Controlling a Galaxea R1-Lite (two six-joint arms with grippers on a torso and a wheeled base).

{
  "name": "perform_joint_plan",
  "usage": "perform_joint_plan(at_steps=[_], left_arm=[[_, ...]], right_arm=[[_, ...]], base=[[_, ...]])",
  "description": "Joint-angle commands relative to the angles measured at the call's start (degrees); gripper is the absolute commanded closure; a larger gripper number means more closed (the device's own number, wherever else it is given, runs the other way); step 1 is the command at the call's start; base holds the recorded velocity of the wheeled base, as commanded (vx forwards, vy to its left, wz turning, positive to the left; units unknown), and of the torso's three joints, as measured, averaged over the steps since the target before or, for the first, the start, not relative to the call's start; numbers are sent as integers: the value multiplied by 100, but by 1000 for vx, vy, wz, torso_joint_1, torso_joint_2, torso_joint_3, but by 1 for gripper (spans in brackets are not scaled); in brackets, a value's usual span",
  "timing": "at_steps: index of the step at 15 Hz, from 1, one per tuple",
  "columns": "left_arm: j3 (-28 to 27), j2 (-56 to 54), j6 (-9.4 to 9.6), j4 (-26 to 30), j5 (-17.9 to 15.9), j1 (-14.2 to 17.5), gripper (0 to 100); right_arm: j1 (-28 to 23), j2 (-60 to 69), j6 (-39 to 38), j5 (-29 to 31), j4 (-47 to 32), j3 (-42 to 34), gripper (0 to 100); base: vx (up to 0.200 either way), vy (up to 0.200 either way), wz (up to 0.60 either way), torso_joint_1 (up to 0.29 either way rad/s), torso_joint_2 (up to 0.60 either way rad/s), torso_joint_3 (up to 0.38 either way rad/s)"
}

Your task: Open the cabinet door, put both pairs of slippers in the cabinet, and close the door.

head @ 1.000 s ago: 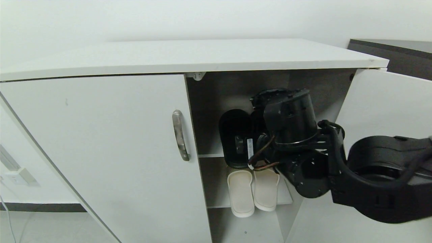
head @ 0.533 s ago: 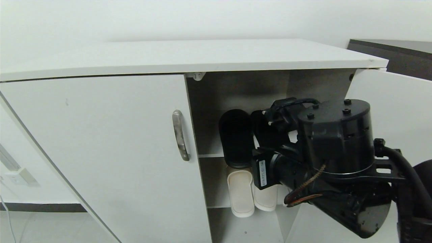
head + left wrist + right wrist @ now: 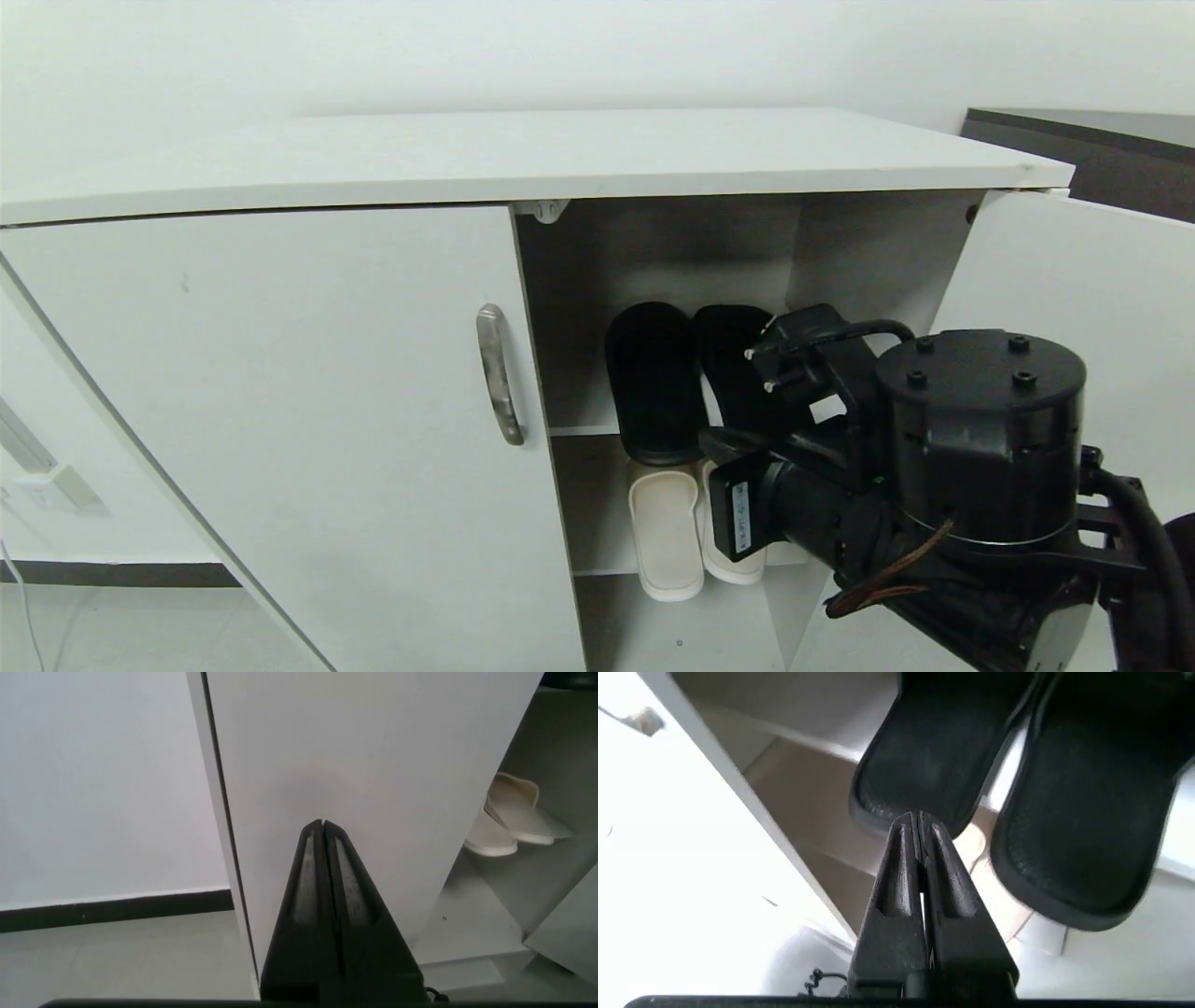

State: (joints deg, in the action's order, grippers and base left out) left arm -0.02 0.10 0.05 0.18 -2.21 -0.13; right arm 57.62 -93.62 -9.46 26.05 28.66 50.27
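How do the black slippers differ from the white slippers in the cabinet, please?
The black slippers are dark and sit on the upper shelf; the white slippers are pale and sit on the lower shelf. Both pairs lie side by side, ends overhanging their shelf's front edge.

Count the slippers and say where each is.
4. Upper shelf: left black slipper, right black slipper. Lower shelf: left white slipper, right white slipper. Right arm partly covers both right ones.
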Motion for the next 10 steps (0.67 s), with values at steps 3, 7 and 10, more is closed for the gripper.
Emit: perform_joint_plan(at_steps=[3, 7, 10], left_arm=[[2, -1, -5, -1, 1, -4, 100], [-6, -1, -5, -1, 1, 5, 100], [-6, -1, -5, -1, 1, 5, 100]], right_arm=[[-23, -86, 14, -48, 52, -79, 100], [-23, -86, 14, -48, 52, -132, 100], [-23, -86, 14, -48, 113, -158, 100]], base=[[0, 0, 0, 0, 0, 0], [-150, 0, 0, 2, 2, 2], [-200, 0, 0, -4, 4, 7]])
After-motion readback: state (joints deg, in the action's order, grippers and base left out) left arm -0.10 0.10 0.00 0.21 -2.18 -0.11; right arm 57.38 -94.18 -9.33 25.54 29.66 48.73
